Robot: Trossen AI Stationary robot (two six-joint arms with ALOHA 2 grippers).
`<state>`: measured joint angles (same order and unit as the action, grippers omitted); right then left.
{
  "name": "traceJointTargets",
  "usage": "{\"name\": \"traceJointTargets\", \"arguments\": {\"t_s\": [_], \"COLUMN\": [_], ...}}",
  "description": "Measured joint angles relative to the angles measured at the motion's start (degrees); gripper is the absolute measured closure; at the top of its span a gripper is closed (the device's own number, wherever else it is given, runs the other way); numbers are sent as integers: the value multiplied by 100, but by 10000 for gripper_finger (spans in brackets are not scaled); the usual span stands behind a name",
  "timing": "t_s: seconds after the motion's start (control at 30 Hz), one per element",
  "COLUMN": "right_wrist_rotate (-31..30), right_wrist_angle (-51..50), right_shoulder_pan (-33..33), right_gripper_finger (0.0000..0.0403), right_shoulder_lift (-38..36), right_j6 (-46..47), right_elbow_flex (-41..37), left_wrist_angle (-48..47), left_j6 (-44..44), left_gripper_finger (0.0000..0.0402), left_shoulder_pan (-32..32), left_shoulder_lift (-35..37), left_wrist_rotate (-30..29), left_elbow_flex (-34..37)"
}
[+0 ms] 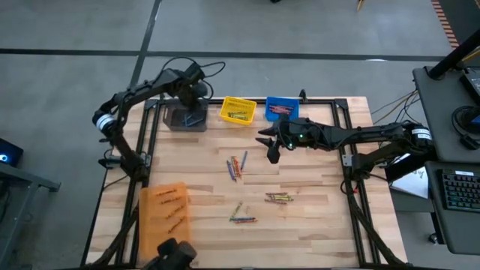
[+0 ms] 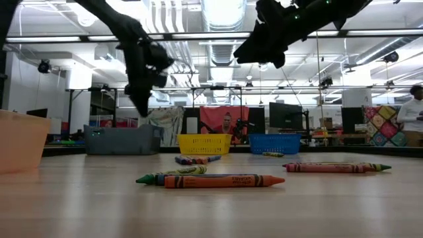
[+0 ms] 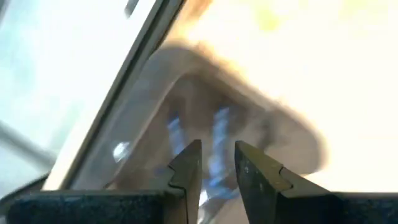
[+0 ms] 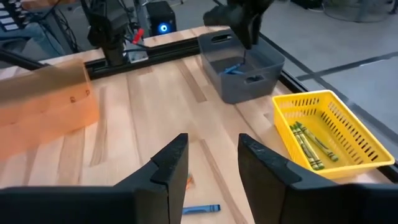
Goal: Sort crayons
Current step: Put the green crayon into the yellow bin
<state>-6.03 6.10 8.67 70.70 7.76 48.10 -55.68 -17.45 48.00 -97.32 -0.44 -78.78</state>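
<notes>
Crayons lie loose on the wooden table in three small groups (image 1: 236,165), (image 1: 279,197), (image 1: 241,217). My left gripper (image 1: 193,101) hangs open above the grey bin (image 1: 187,118) at the far left, pointing down into it. Blue crayons (image 3: 217,134) lie on that bin's floor, below the fingers and apart from them. My right gripper (image 1: 271,150) stands open above the table's middle, in front of the blue bin (image 1: 282,109), with nothing between its fingers. A blue crayon (image 4: 202,208) lies on the table just below it.
A yellow bin (image 1: 238,110) with green crayons (image 4: 308,146) stands between the grey and blue bins along the far edge. An orange bin (image 1: 165,210) with orange crayons sits near the front left. Black frame rails (image 1: 154,124) border the table's sides and far edge.
</notes>
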Motion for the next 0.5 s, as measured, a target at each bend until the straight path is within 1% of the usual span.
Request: {"name": "traceJointTargets", "arguments": {"t_s": [0.03, 0.1, 0.2, 0.33, 0.5], "right_wrist_rotate": [1, 1, 1, 1, -5], "right_wrist_angle": [-6, -18, -81, -458, -989], "right_shoulder_pan": [0, 0, 0, 0, 0], "right_gripper_finger": [278, 281, 282, 280, 286], "right_shoulder_lift": [0, 2, 2, 61, 312], "right_j6": [-5, -10, -15, -27, 11], "right_elbow_flex": [2, 32, 109, 299, 633], "left_wrist_angle": [93, 266, 537, 1077, 2140], "left_j6": [86, 275, 518, 766, 1197], "left_gripper_finger": [324, 324, 324, 324, 324], "left_shoulder_pan": [-73, -263, -583, -1087, -1728], "left_shoulder_lift": [126, 356, 755, 1342, 2163], "left_wrist_rotate": [182, 320, 340, 343, 347], "left_elbow_flex": [50, 131, 289, 688, 1406]}}
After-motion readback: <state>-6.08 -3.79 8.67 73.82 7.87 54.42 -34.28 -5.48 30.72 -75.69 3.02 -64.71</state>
